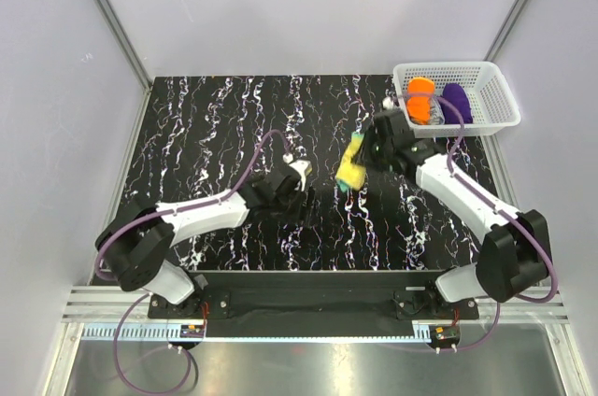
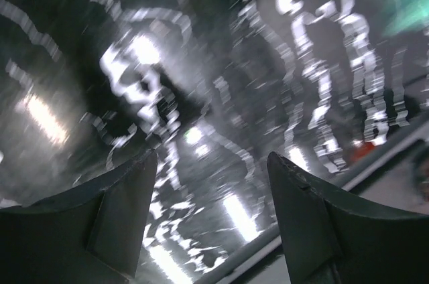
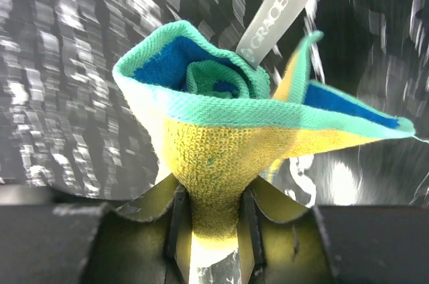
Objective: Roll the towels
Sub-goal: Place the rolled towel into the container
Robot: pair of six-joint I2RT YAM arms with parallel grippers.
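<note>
My right gripper (image 1: pixel 367 159) is shut on the rolled teal, blue and yellow towel (image 1: pixel 351 165) and holds it above the middle of the black marbled table (image 1: pixel 215 125). In the right wrist view the roll (image 3: pixel 221 123) flares out from between the fingers (image 3: pixel 171 224), which pinch its yellow end, and a loose corner sticks out to the right. The orange towel (image 1: pixel 420 100) lies rolled in the white basket (image 1: pixel 500 121). My left gripper (image 1: pixel 297 172) stands open left of the held roll, with only blurred table between its fingers (image 2: pixel 120 217).
The white lattice basket sits at the table's back right corner, and a purple roll (image 1: pixel 456 102) lies beside the orange one inside it. Pale walls close in the table at the left, back and right. A metal rail (image 1: pixel 308 307) runs along the near edge.
</note>
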